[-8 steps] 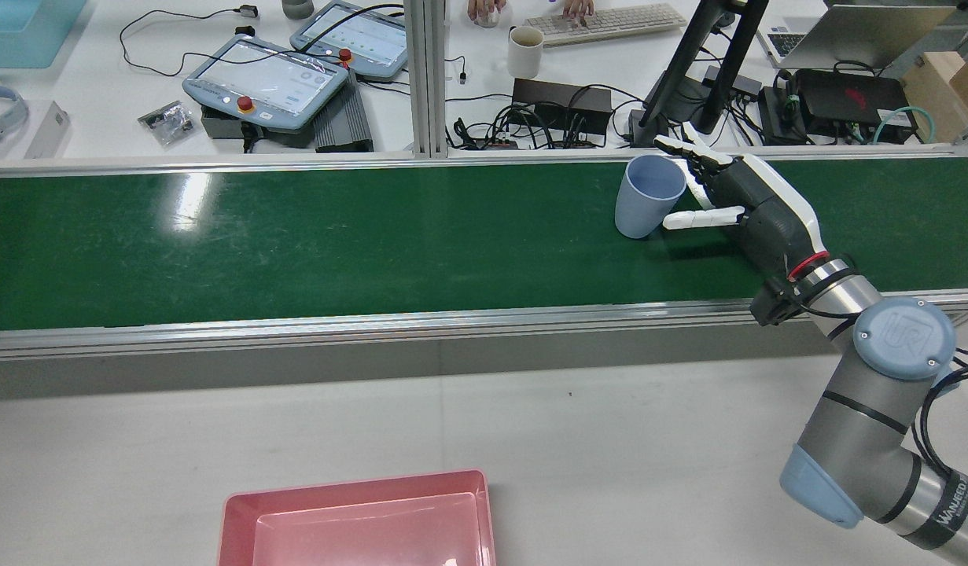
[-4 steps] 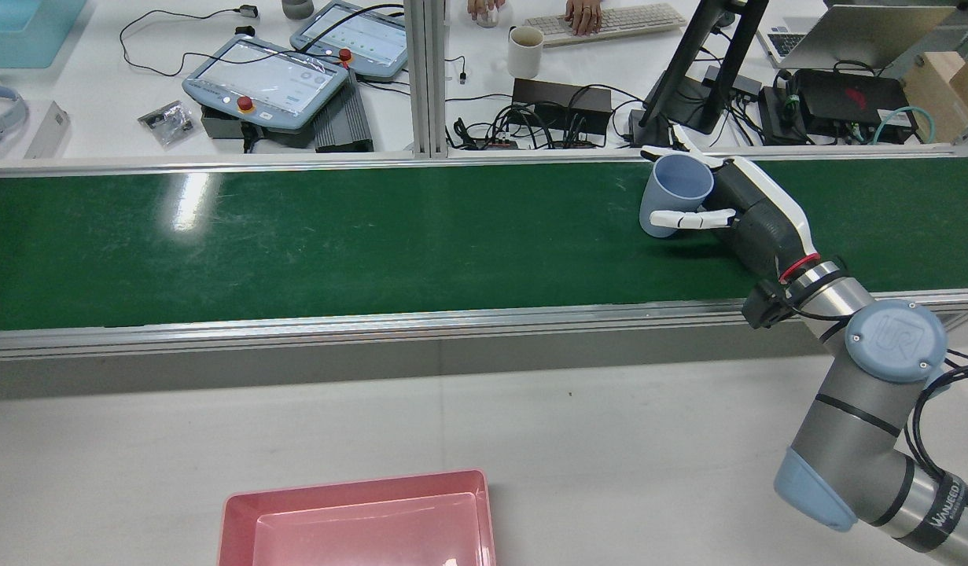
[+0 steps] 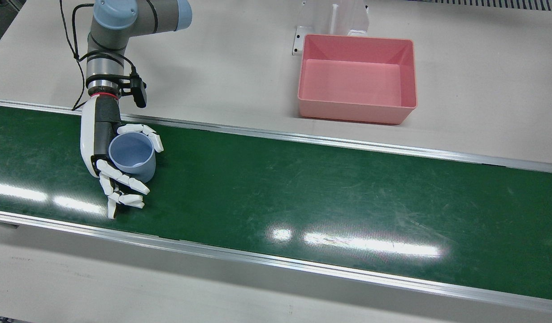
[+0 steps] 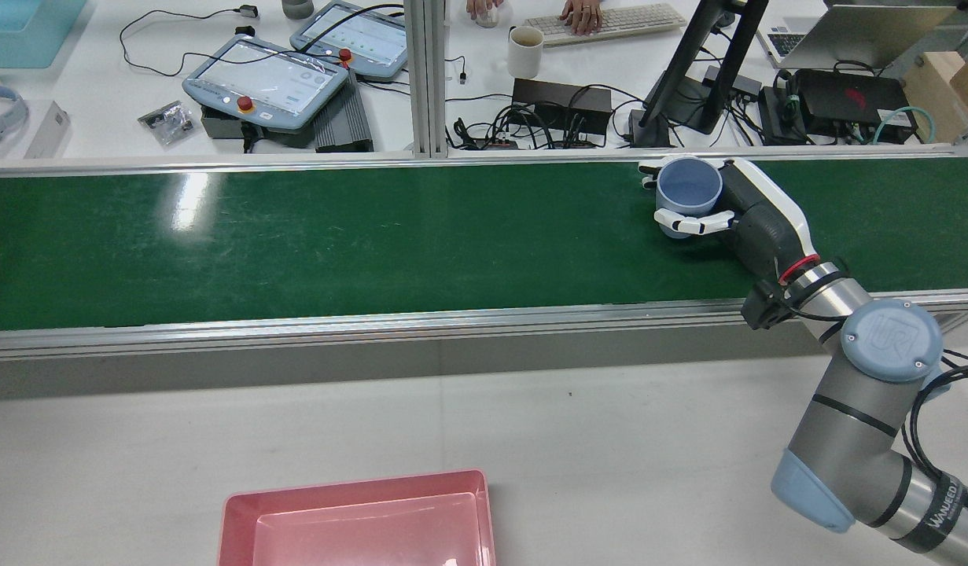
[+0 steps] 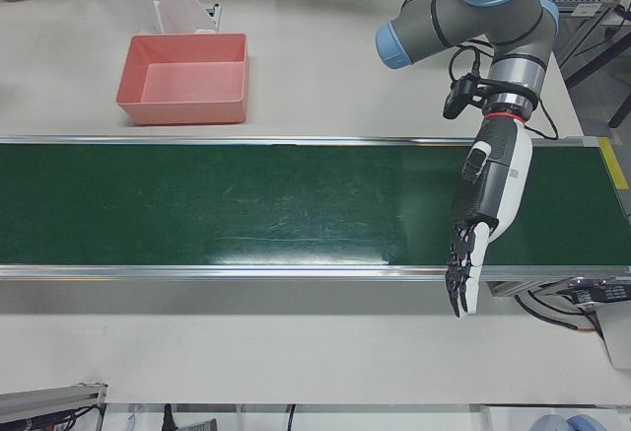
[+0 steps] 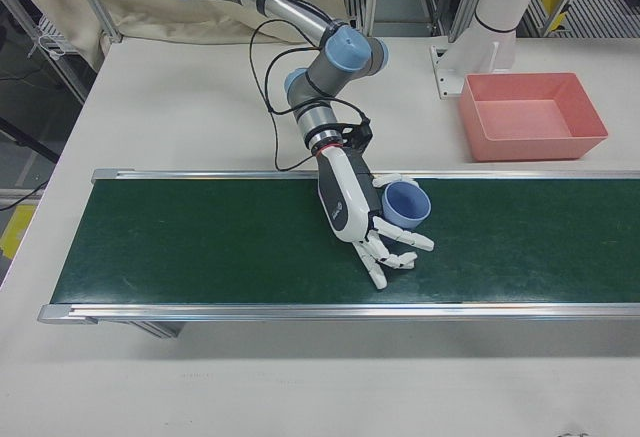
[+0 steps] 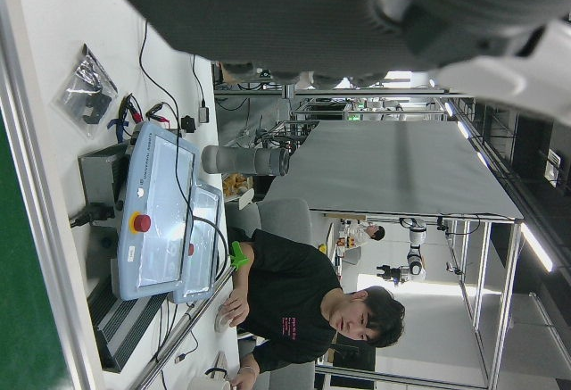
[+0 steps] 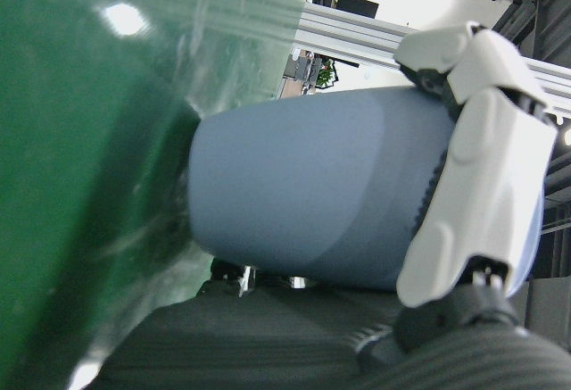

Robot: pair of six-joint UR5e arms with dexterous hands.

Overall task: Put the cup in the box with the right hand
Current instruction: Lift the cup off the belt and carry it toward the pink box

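The pale blue cup (image 3: 131,154) is upright on the green belt, mouth up, inside my right hand (image 3: 101,143). The thumb (image 3: 143,131) wraps one side of it and the other fingers (image 3: 121,179) curl round the far side. The rear view shows the same grip on the cup (image 4: 688,189) by the right hand (image 4: 755,216), near the belt's far edge. The right hand view has the cup wall (image 8: 312,194) pressed against the palm. The pink box (image 3: 356,112) stands empty on the white table. My left hand (image 5: 490,194) is open and empty, stretched over the belt.
The green conveyor belt (image 3: 302,193) has metal rails along both edges. A white bracket (image 3: 334,18) stands behind the pink box. Past the belt's far rail are the operators' desks with pendants (image 4: 263,79), cables and a monitor stand (image 4: 712,71).
My right hand has closed its fingers round the cup. The cup has shifted right within the hand, and still rests on the belt.
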